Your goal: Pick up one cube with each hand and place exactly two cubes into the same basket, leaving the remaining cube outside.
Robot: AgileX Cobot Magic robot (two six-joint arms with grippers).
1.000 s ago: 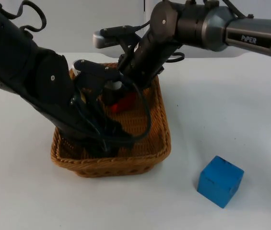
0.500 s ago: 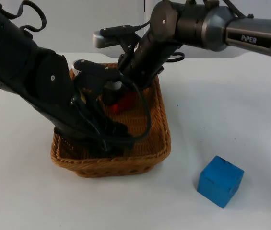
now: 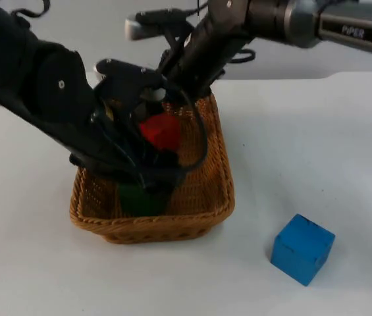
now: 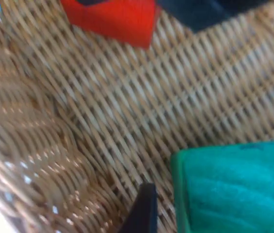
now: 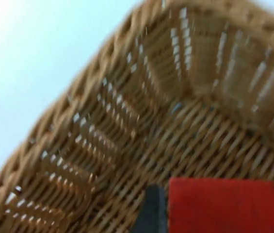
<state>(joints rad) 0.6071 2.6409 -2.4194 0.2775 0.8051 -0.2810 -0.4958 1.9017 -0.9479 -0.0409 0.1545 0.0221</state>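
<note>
The wicker basket [image 3: 159,230] sits left of the table's middle with both arms reaching into it. A green cube [image 3: 136,201] lies on the basket floor by the front wall, under my left gripper [image 3: 149,184]. In the left wrist view the green cube [image 4: 233,189] is a little apart from the fingertip [image 4: 144,208], and the gripper looks open. My right gripper [image 3: 161,117] has let go of the red cube [image 3: 160,133], which lies on the basket floor. In the right wrist view the red cube [image 5: 226,206] lies beside the fingertip [image 5: 153,211]. A blue cube [image 3: 302,249] stands outside.
The blue cube rests on bare white table to the right of the basket, near the front edge. The left arm covers the basket's left half. The grey partition wall [image 3: 106,39] closes the back. From the left wrist, the red cube [image 4: 110,19] rests on the weave [image 4: 78,121].
Both arms have risen a little inside the basket. The red cube was let go by the right gripper. The green cube, hidden before, now shows on the basket floor.
</note>
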